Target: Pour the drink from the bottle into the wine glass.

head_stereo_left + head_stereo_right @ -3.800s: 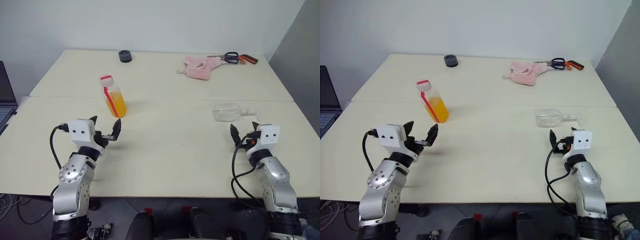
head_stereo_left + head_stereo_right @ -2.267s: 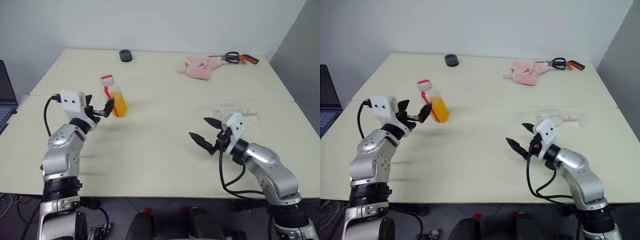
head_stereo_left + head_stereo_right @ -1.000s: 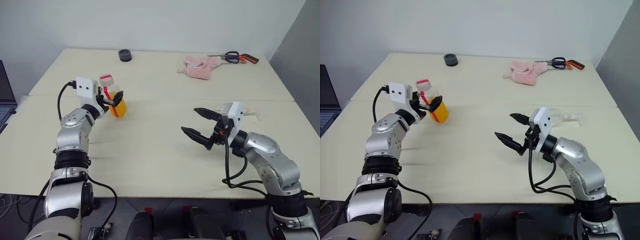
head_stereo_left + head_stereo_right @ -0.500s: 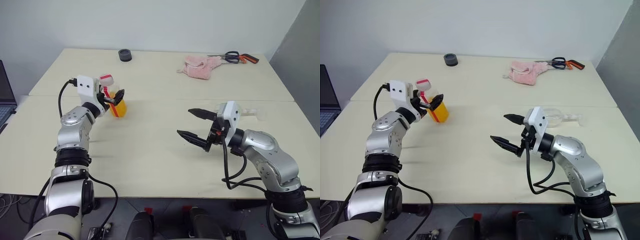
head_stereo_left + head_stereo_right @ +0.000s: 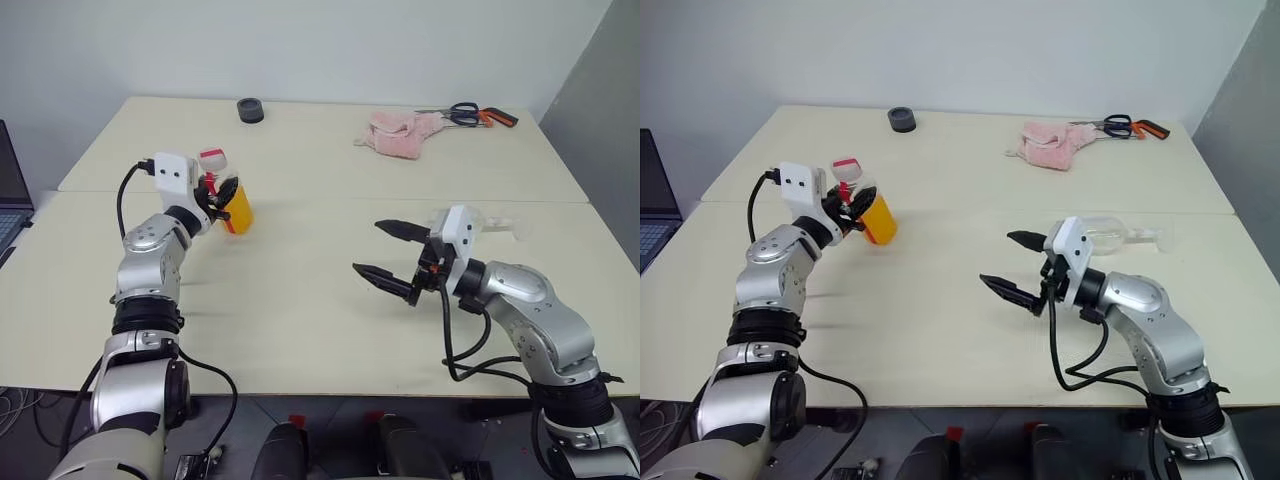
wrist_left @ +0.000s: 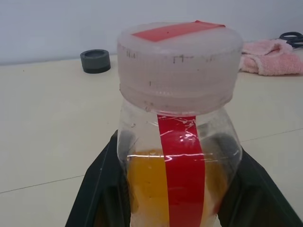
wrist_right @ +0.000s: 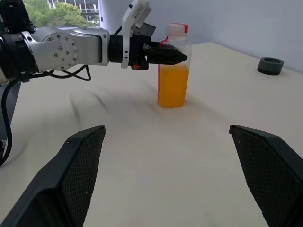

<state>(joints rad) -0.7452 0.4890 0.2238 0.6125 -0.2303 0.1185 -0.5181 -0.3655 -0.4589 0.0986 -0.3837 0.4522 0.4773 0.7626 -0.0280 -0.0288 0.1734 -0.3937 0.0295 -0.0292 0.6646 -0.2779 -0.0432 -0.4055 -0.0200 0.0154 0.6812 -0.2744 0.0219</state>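
Note:
The bottle (image 5: 233, 203), clear with a red strip and a red-and-white cap (image 6: 179, 56), stands upright on the table at the left. The orange drink (image 7: 173, 86) fills its lower half. My left gripper (image 5: 223, 193) is shut on the bottle's body, one black finger (image 6: 102, 189) on each side. The wine glass (image 5: 1118, 234) lies on its side on the table at the right, partly hidden behind my right wrist. My right gripper (image 5: 378, 251) hangs open over the middle of the table, pointing toward the bottle, with nothing between its fingers.
At the table's far side lie a small black round object (image 5: 250, 110), a pink cloth (image 5: 395, 135) and scissors (image 5: 472, 115). A laptop (image 5: 10, 190) stands off the table's left edge. A seam (image 5: 330, 197) crosses the table behind the bottle.
Both arms rose from the near edge: the left went to the bottle, the right swung to the middle of the table. In the last half second the left fingers closed on the bottle.

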